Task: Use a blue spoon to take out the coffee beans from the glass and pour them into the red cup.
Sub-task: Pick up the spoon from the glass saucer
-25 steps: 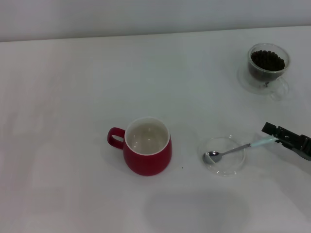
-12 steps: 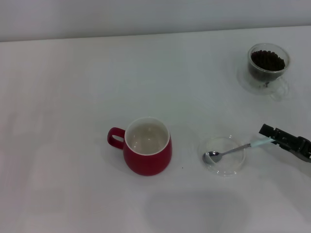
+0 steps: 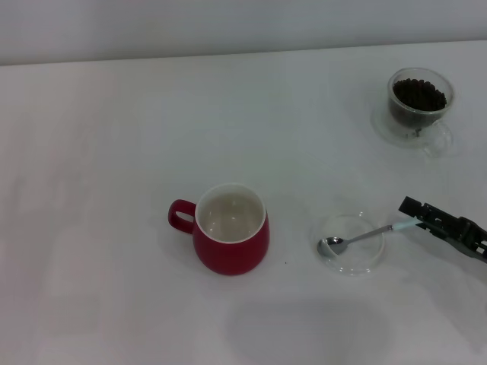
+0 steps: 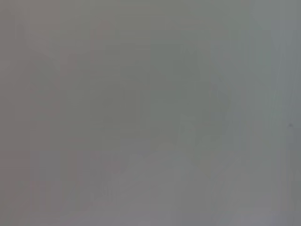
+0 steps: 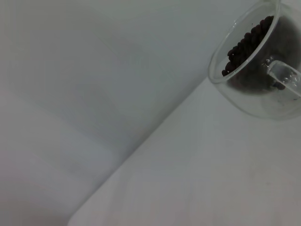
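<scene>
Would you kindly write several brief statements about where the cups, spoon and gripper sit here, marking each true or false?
1. The red cup holds coffee beans. False: its white inside is empty.
2. The blue spoon rests with its bowl in the clear saucer. True.
3. The coffee beans are in the glass. True.
4. The right gripper hovers over the glass. False: it is at the spoon's handle end, nearer the robot than the glass.
5. The left gripper shows in the head view. False: it is out of sight.
</scene>
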Robot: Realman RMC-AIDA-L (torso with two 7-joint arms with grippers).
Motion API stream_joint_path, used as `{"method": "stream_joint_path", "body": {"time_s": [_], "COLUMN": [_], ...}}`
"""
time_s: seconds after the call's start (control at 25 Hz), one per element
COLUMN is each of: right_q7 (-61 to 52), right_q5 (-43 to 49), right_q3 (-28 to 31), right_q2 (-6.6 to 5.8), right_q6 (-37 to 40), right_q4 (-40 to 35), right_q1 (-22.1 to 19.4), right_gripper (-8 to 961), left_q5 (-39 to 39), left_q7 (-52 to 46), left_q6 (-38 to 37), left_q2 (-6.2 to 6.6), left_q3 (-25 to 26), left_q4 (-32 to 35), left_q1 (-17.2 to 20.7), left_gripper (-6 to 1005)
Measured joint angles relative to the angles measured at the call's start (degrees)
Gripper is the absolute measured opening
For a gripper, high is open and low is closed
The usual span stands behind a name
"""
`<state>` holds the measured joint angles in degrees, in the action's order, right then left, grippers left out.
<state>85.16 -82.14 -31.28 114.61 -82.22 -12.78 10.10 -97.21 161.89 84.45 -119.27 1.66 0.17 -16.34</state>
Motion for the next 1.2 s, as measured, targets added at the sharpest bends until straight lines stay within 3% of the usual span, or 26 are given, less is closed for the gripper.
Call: {"method": "stream_joint_path", "body": {"time_s": [0.68,0.8,1.2], "right_q7": [0.56,0.57,0.53], "right_q5": [-0.37,-0.34,-0.51], "right_q3": [0.02,-0.02,0.06], "right_q2": [0.0,0.02,0.1], "right_q6": [0.05,0.07,1.34], "right_q4": [0.7,0.77,1.42], "right_q1": [0.2,0.22,0.59], "right_gripper": [810,629,594], "left_q5": [0.0,-0.03,-0.09], "left_q7": [0.0,0.0,0.0], "left_q6": [-0.05,-0.11,-0.25], "left_q2": [0.08,0.09,0.09], "left_q3": [0.01,0.05,0.17], "left_q4": [0.1,0.16,0.27], "left_q1": [-0.12,-0.21,-0.55], "left_gripper": [872,871,871]}}
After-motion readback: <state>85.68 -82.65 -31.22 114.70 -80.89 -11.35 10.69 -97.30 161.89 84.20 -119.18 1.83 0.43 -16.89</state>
